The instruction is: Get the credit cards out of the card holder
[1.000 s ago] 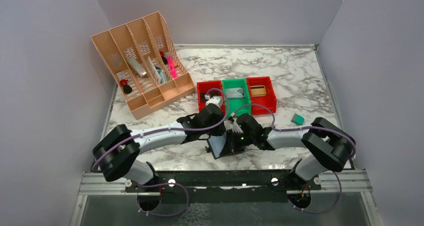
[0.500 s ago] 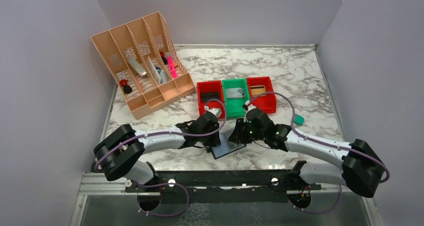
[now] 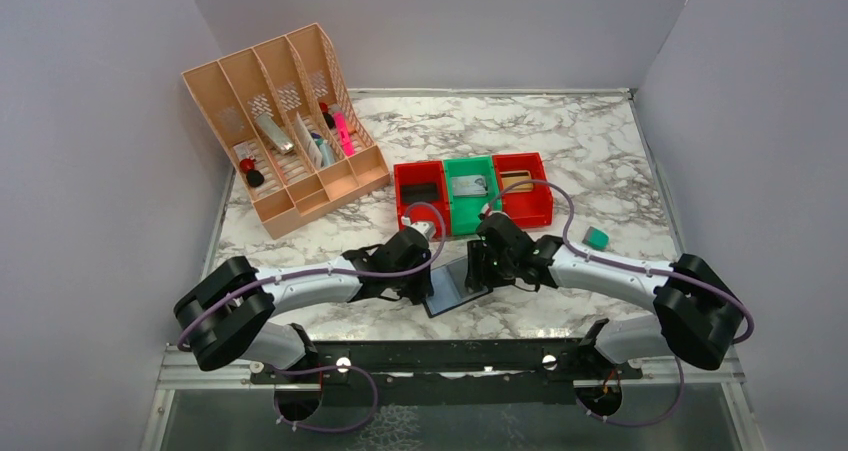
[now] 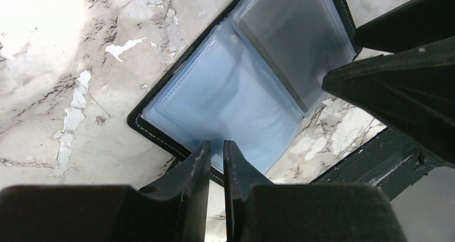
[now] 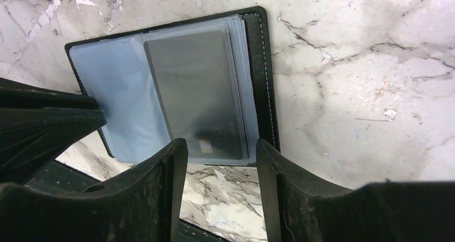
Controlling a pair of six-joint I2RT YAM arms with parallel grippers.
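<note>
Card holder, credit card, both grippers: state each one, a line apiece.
card holder: open flat on the table, clear sleeves up.
credit card: inside a clear sleeve, not yet out.
left gripper: nearly shut, tips at the holder's edge.
right gripper: open, above the card's end.

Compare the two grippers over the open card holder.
The left gripper has its fingers almost together; the right gripper stands about half open. The left sits at the edge of the card holder's pale, empty-looking panel; the right frames the end of the dark card. Both hover low over the open holder.
</note>
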